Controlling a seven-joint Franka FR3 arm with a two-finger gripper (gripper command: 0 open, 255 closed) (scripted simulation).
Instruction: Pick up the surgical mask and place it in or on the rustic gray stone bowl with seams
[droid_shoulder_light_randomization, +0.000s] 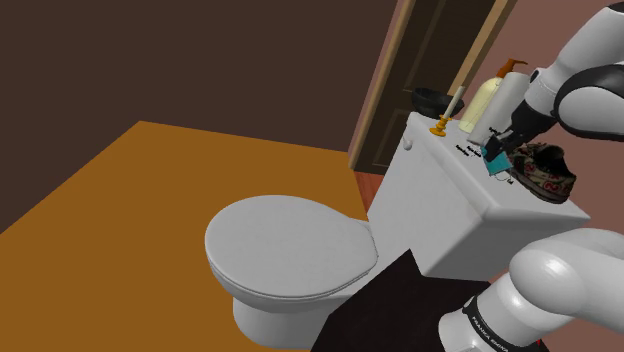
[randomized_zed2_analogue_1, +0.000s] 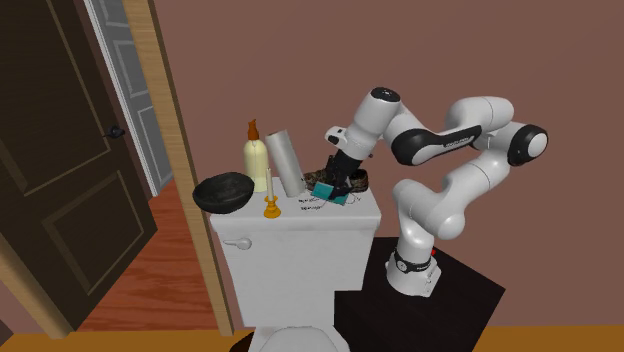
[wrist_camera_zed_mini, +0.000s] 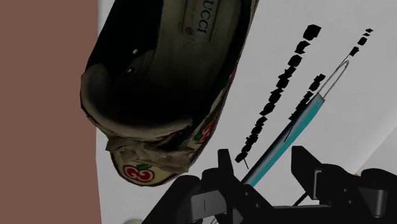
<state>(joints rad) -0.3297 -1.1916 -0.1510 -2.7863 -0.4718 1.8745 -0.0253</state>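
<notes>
A glossy finish is seen on the toilet lid (droid_shoulder_light_randomization: 290, 245), printed cloth on the slipper (wrist_camera_zed_mini: 153, 149), matt teal on the mask (wrist_camera_zed_mini: 286, 135)

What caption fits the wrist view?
Open gripper straddles the edge-on teal mask on the white tank lid, beside a patterned shoe.

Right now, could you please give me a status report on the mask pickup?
Gripper open, straddling mask, no clasp. Shoe close beside. Bowl at tank's far end; candlestick and bottle between.
</notes>
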